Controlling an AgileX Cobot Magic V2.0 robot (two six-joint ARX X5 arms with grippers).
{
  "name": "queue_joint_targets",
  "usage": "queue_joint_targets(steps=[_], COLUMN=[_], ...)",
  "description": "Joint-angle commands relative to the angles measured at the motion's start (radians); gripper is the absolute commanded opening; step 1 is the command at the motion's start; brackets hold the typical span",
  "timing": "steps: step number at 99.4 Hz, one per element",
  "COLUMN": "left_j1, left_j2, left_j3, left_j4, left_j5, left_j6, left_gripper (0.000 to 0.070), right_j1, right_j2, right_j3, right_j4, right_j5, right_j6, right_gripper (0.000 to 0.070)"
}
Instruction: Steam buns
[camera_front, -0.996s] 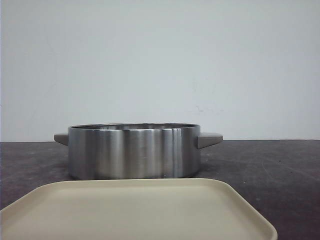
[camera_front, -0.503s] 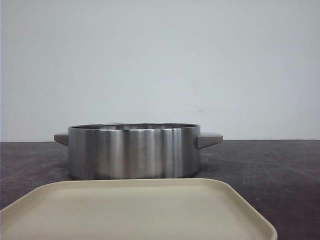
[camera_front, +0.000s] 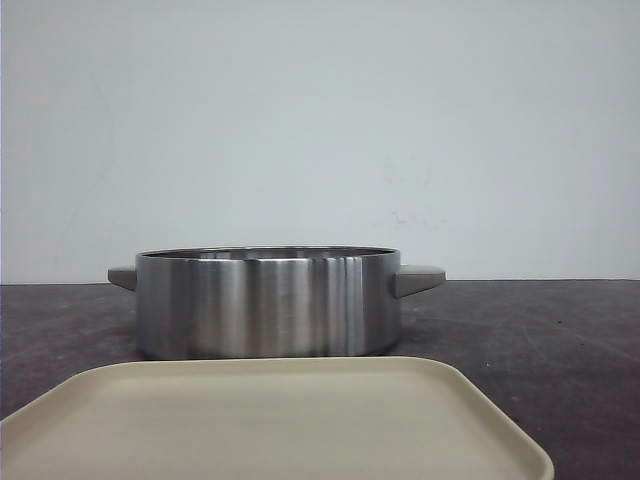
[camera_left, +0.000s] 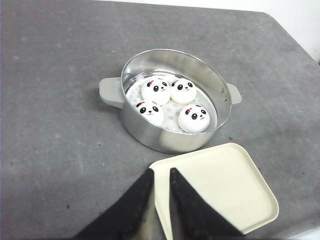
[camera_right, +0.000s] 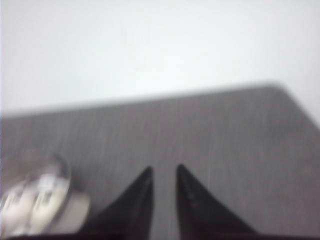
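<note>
Nothing differs between the earlier front frames and this one: the steel pot (camera_front: 268, 302) stands in the same spot on the dark surface (camera_front: 540, 330), its grey handles out to either side, and the cream tray (camera_front: 275, 420) lies just in front of it, unmoved. No arm or tool shows in the front view. From the left wrist the pot (camera_left: 170, 134) is seen from above, and the buns (camera_left: 172, 103) sit inside it on a pale perforated insert (four white domes, each with a black panda face): one (camera_left: 155, 90) and another (camera_left: 183, 90) toward the far wall, a third (camera_left: 150, 112) and a fourth (camera_left: 194, 118) nearer the tray (camera_left: 227, 190). The two far buns touch or nearly touch; the other two sit a little apart. The left tool (camera_left: 161, 175) hangs above the tray's near corner with its dark fingers (camera_left: 142, 200) slightly parted, a narrow gap between the tips, holding nothing. The right wrist picture is blurred; the right tool (camera_right: 164, 172) hangs over bare surface (camera_right: 225, 140), tips likewise a little apart and empty, with the pot (camera_right: 35, 200) a smeared shape at one side. No brand, label or writing can be read on the pot, tray or buns.
</note>
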Motion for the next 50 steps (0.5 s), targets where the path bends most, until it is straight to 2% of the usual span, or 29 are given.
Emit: queue_joint_targets(steps=[1, 9, 18, 29, 39, 50], left_j1=[-0.010, -0.010, -0.010, -0.010, -0.010, -0.010], left_j2=[0.001, 0.001, 0.001, 0.001, 0.001, 0.001], left_j3=[0.014, 0.014, 0.014, 0.014, 0.014, 0.014], left_j4=[0.010, 0.010, 0.010, 0.010, 0.010, 0.010], left_j5=[-0.001, -0.001, -0.001, -0.001, -0.001, -0.001], left_j6=[-0.005, -0.005, -0.005, -0.005, -0.005, -0.005], left_gripper=[0.0000, 0.0000, 0.0000, 0.0000, 0.0000, 0.0000], right_j1=[-0.094, -0.169, -0.211, -0.237, -0.253, -0.270], right_j2=[-0.034, -0.086, -0.137, -0.174, -0.206, -0.244], right_j3=[-0.115, -0.243, -0.359, -0.460, -0.533, -0.602], right_j4=[0.241, 0.405, 0.494, 0.521, 0.521, 0.547], right_j5=[-0.087, -0.178, -0.212, -0.219, -0.263, -0.263], right_j6=[-0.048, -0.048, -0.047, -0.048, -0.043, -0.043], right_gripper=[0.0001, 0.0001, 0.0001, 0.0001, 0.0001, 0.0001])
